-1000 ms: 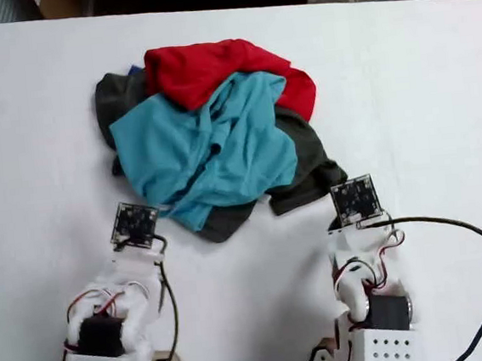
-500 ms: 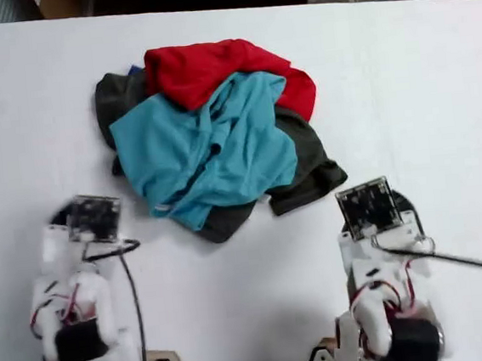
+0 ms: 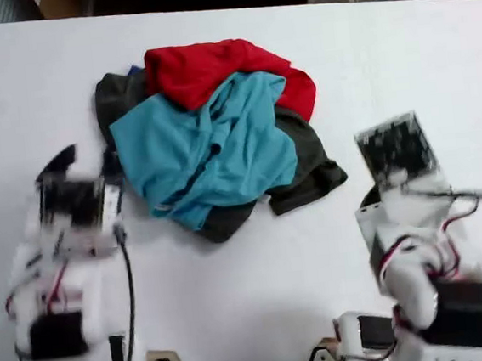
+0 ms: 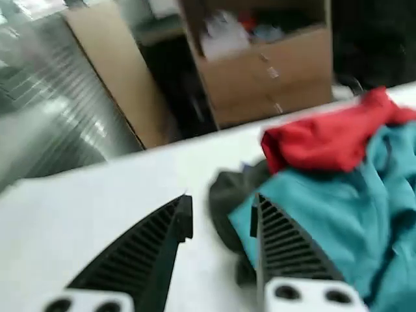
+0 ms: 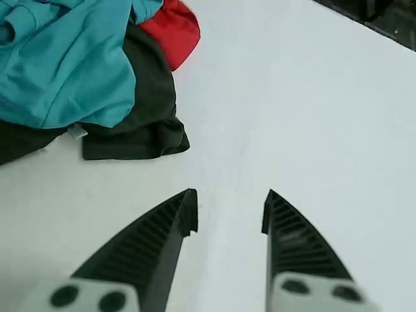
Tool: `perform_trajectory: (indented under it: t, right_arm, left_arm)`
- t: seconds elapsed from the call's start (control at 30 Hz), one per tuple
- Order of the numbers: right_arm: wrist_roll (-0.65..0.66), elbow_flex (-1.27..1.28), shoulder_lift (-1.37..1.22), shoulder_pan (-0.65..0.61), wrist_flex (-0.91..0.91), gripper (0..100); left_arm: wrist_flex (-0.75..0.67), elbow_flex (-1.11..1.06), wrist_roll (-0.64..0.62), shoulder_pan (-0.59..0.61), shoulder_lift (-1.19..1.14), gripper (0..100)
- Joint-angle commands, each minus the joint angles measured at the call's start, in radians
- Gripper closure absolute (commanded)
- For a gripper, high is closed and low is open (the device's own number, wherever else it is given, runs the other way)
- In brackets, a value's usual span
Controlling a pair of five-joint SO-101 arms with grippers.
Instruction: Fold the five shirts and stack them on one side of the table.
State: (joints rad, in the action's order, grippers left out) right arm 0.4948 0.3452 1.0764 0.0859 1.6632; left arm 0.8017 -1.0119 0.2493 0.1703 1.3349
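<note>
A heap of shirts lies in the middle of the white table (image 3: 417, 53): a teal shirt (image 3: 208, 149) on top, a red shirt (image 3: 213, 68) behind it, dark grey shirts (image 3: 308, 165) underneath. The left arm (image 3: 65, 214) stands just left of the heap, the right arm (image 3: 398, 174) to its right. My left gripper (image 4: 221, 218) is open, raised near the heap's left edge, by the dark shirt (image 4: 227, 195) and teal shirt (image 4: 338, 214). My right gripper (image 5: 227, 211) is open over bare table, apart from the dark shirt's (image 5: 140, 130) corner.
Cardboard boxes (image 4: 273, 71) and dark floor lie beyond the table's far edge. Cables (image 3: 128, 294) trail from both arms near the front edge. Bare table spreads left, right and in front of the heap.
Both arms have risen and swung outward from their tucked positions at the front edge: the left one to the left of the heap, the right one forward and to the right.
</note>
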Motion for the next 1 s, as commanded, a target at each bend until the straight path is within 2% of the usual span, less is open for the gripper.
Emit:
perform_trajectory:
  t: [0.0, 0.13, 0.27, 0.4, 0.57, 0.73, 0.97]
  right_arm:
    - [0.008, -0.193, -0.091, 0.035, 0.047, 82.3]
    - [0.006, -0.204, -0.048, 0.067, 0.042, 82.3]
    - [0.008, -0.106, 0.021, 0.068, 0.044, 82.3]
    - [0.009, 0.018, 0.081, 0.067, 0.044, 82.3]
    - [0.009, 0.137, 0.124, 0.067, 0.044, 82.3]
    - [0.009, 0.181, 0.137, 0.067, 0.044, 82.3]
    - [0.009, 0.180, 0.137, 0.067, 0.045, 82.4]
  left_arm:
    - [0.081, 0.234, -0.046, -0.048, -0.393, 82]
    - [0.333, 0.596, -0.046, -0.098, -0.763, 82]
    - [0.632, 0.934, -0.044, -0.183, -1.079, 80]
    - [0.813, 1.204, -0.048, -0.245, -1.303, 75]
    - [0.848, 1.412, -0.051, -0.267, -1.487, 75]
    - [0.839, 1.429, -0.051, -0.256, -1.705, 75]
    - [0.726, 1.432, -0.041, -0.180, -1.979, 75]
